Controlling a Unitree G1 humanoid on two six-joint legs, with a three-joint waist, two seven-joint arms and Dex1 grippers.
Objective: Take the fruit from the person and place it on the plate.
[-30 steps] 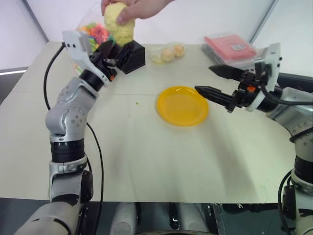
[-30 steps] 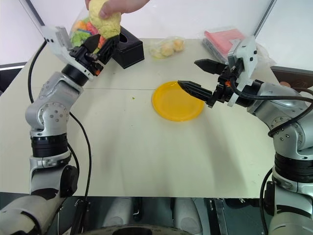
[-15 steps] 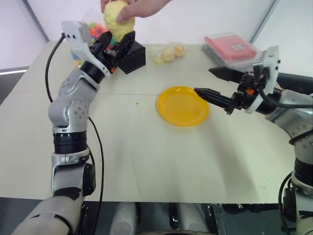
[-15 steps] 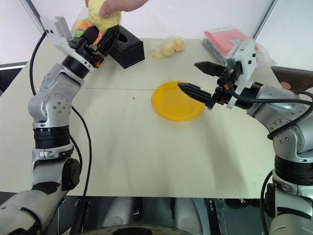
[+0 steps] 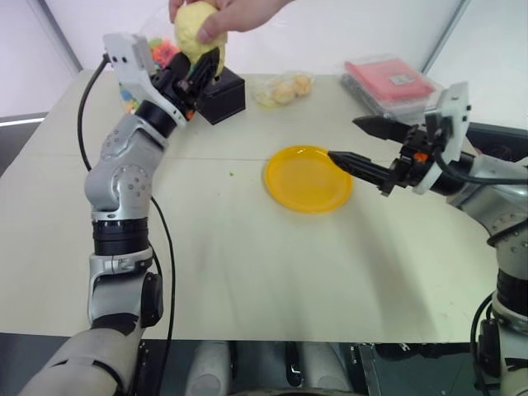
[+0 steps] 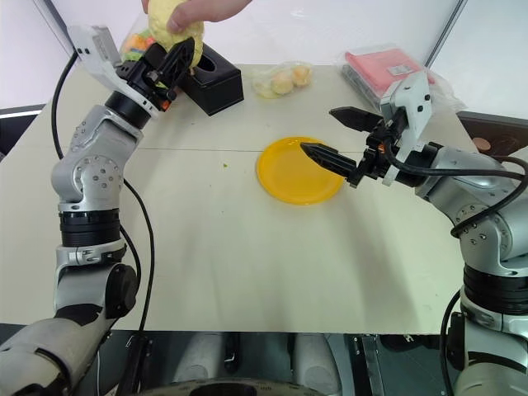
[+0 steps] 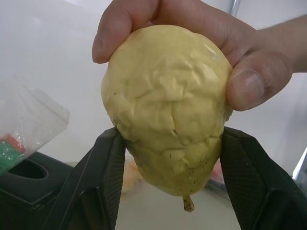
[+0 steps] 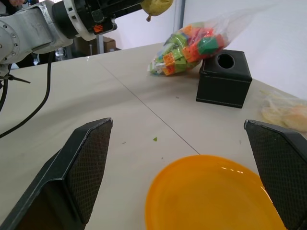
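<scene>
My right gripper [image 5: 356, 140] hangs wide open with nothing in it, high above the table, to the right of the plate. The plate [image 5: 305, 181] sits mid-table, bare. Farther off, up at the back left, my left gripper [image 7: 165, 143] has its 2 fingers [image 7: 103, 167] pressed against the fruit's [image 7: 168, 105] lower sides. The person's hand [image 7: 192, 28] grips the fruit from above, so both of us have it, well above the table [image 5: 247, 264].

My left gripper [image 5: 200, 68] clamps the fruit [image 5: 196, 29] under the person's hand [image 5: 227, 14]. My right gripper [image 5: 356, 142] hangs open beside the plate [image 5: 307, 178].
</scene>
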